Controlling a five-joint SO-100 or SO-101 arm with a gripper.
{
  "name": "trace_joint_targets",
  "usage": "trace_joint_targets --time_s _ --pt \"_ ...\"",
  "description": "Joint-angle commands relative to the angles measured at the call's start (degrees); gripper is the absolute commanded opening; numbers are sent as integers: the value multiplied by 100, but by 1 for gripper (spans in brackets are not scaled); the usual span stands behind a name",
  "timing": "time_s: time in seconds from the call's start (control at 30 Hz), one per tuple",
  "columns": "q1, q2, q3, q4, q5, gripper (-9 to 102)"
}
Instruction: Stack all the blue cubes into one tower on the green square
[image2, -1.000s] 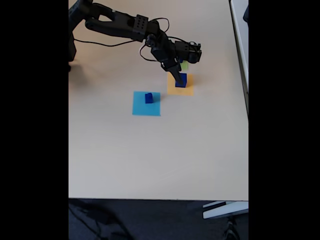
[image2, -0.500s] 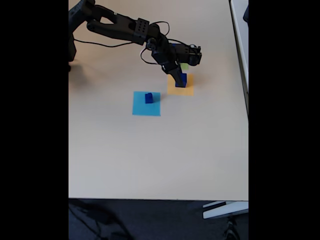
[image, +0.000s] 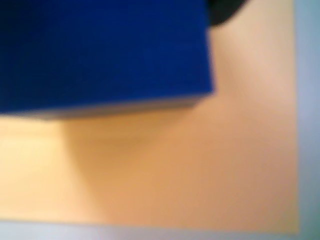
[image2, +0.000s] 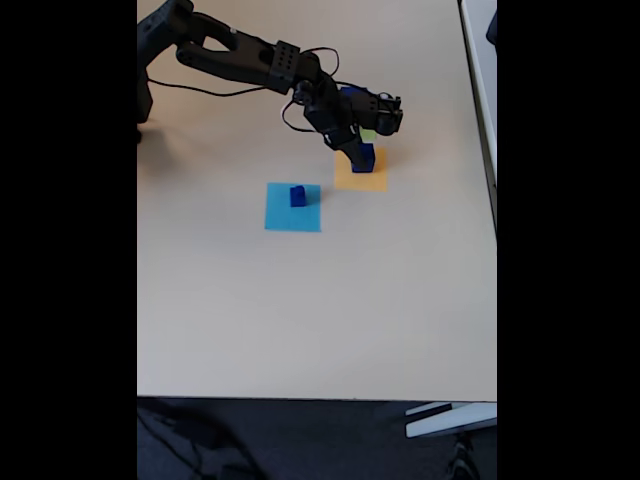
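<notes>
Fixed view: arm reaches right from far-left, claw pointing down at blue cube on orange square; grip state unclear.

My arm is matte black all over, built from blocky segments with small holes in the housing near the elbow. Thin black cables loop loose beneath and above the links. The gripper ends in dark, tapered fingers, at three o'clock from the base.
</notes>
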Motion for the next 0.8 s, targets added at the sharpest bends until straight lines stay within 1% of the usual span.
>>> trace_joint_targets --time_s 0.0,0.2,0.5,0.77 --pt "9 132 -114 -123 35 8" --pt "9 176 -114 -114 9 4" --pt "44 677 -193 158 -176 4" --pt "-18 1020 -220 299 -88 5"
